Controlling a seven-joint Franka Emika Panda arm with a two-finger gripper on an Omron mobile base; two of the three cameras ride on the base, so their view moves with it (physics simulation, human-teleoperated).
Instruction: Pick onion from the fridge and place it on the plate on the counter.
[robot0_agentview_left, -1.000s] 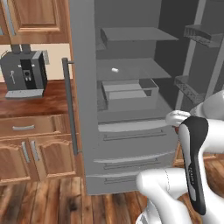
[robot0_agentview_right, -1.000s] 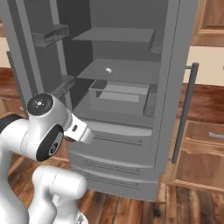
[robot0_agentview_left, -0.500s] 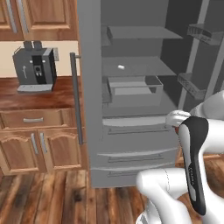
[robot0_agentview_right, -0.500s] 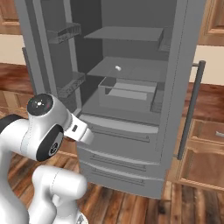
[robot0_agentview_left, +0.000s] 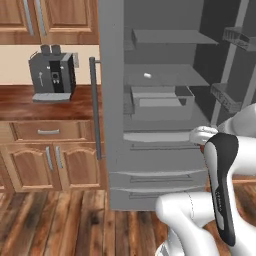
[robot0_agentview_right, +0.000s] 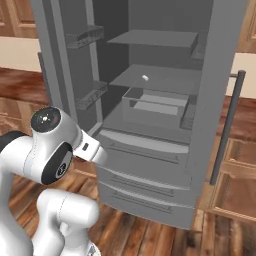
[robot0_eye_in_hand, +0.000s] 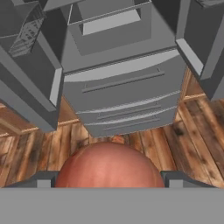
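You have the onion in hand: in the hand view it sits between the two fingertips of the gripper, which is clamped on it. The pick looks done. Ahead of the gripper stands the open fridge, its lower drawers facing you and its doors swung out to either side. What's left is the carry and the drop onto the plate. Off to the gripper's left, past the fridge handle, runs the kitchen counter with a coffee machine on it.
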